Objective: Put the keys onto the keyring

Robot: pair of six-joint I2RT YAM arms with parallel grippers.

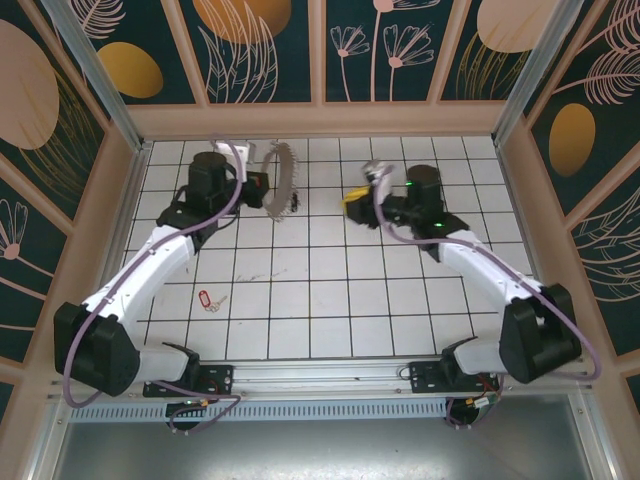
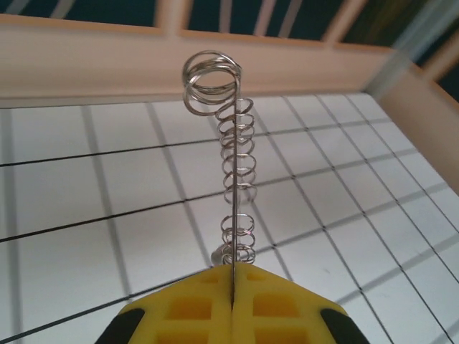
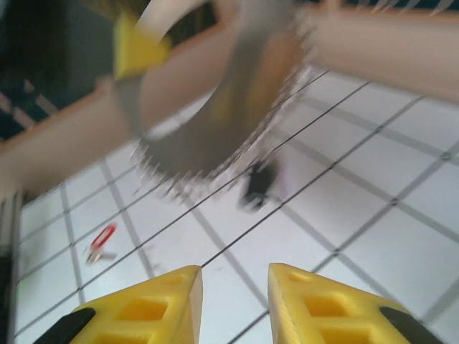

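Red-tagged key (image 1: 207, 298) near table (image 1: 330, 300) left edge: likely light, slippery, grip flat sides | left gripper (image 2: 231, 281) clamps keyring (image 2: 232, 193) | right gripper (image 3: 234, 301) parted, empty

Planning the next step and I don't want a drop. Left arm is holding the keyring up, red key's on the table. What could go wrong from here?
1. The left gripper pinches only the thin wire of the keyring; it could slip or twist out.
2. The red key lies flat beside the left arm, far from the open right gripper; fetching it risks a missed pick or an arm clash.
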